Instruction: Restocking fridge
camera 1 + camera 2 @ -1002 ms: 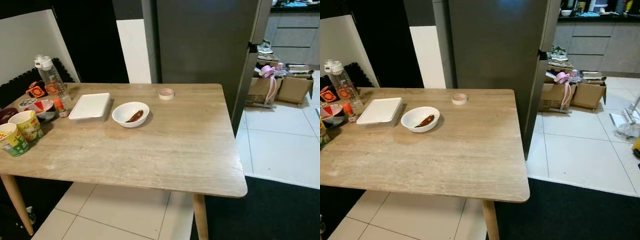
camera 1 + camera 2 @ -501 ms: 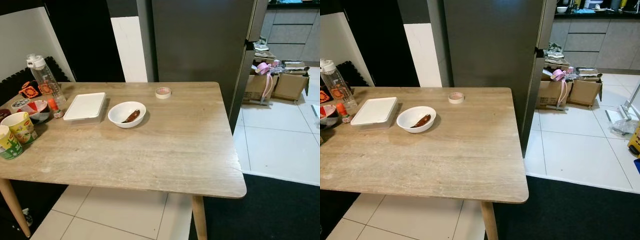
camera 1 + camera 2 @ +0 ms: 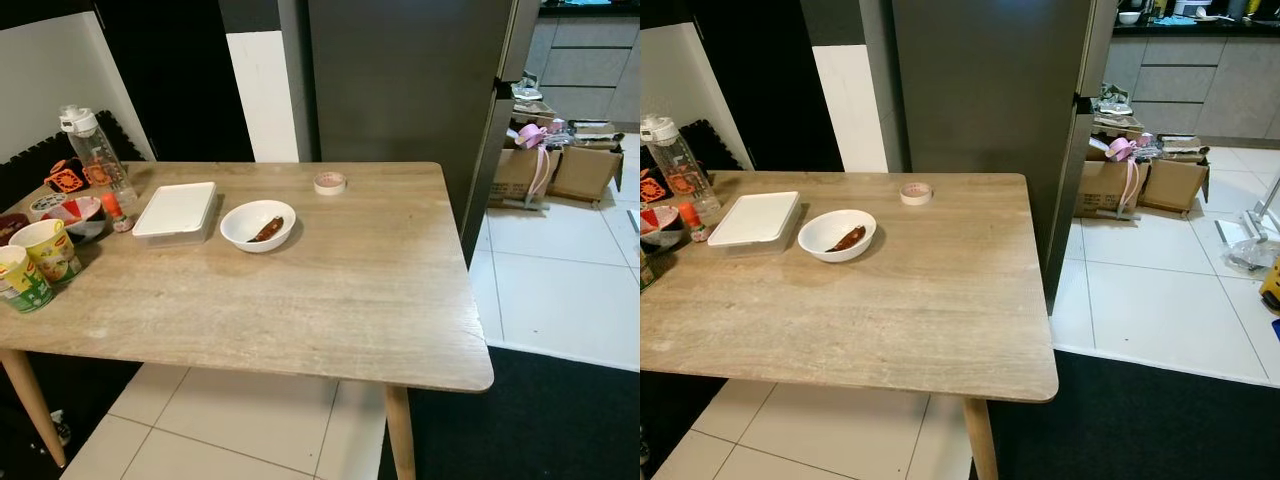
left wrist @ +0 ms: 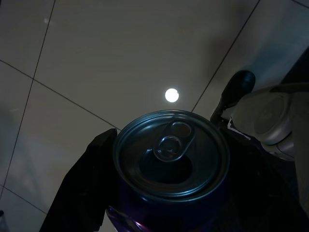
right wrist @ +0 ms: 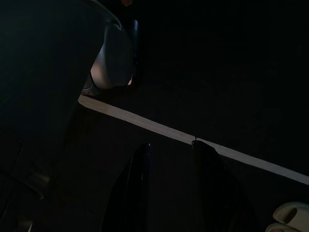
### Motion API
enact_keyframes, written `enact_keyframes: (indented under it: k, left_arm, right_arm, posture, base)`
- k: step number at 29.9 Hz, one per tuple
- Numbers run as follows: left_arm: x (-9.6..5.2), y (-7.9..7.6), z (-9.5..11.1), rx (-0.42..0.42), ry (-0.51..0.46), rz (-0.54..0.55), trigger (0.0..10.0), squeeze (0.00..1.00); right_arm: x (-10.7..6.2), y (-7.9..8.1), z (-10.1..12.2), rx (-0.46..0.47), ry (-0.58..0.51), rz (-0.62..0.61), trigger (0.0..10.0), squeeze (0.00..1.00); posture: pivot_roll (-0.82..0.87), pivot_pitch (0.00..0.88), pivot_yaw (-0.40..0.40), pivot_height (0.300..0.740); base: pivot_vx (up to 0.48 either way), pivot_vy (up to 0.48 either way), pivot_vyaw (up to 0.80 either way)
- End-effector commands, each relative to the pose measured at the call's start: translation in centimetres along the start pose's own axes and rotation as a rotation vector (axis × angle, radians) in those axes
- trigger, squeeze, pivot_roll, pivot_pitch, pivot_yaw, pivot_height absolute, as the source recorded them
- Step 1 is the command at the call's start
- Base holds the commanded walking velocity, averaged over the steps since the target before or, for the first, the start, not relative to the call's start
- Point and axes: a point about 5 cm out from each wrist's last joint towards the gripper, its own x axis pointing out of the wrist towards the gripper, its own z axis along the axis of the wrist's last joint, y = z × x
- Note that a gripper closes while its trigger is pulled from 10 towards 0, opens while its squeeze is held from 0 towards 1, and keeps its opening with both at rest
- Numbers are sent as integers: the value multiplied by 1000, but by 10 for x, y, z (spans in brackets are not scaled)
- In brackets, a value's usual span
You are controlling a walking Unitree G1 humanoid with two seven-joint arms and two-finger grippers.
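Down low, the left pincer (image 4: pixel 164 193) clamps a purple can (image 4: pixel 171 164); the right pincer's (image 5: pixel 169 188) fingers hang slightly parted, holding nothing.

The picture is very dark. Two black fingers (image 5: pixel 140 193) of the right gripper (image 5: pixel 169 193) can just be made out, a narrow gap between them. They hang over a dark floor (image 5: pixel 231 72) crossed by a pale strip (image 5: pixel 145 123). A pale rounded part (image 5: pixel 111 63) sits beyond the strip.
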Motion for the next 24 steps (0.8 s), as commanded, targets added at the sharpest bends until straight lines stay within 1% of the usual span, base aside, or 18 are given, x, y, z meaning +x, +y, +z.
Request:
enact_keyframes:
  k: [1, 24]
  left_arm:
    - [0, -2, -1, 6, 7, -4, 10000, 0]
    - [0, -2, -3, -3, 14, -5, 10000, 0]
  right_arm:
    - [0, 0, -1, 0, 4, 2, 10000, 0]
    - [0, -1, -1, 5, 3, 1, 10000, 0]
  posture:
    - [-86, 0, 13, 740]
    - [-87, 0, 14, 740]
  base:
    - [-371, 0, 0]
    - [-379, 0, 0]
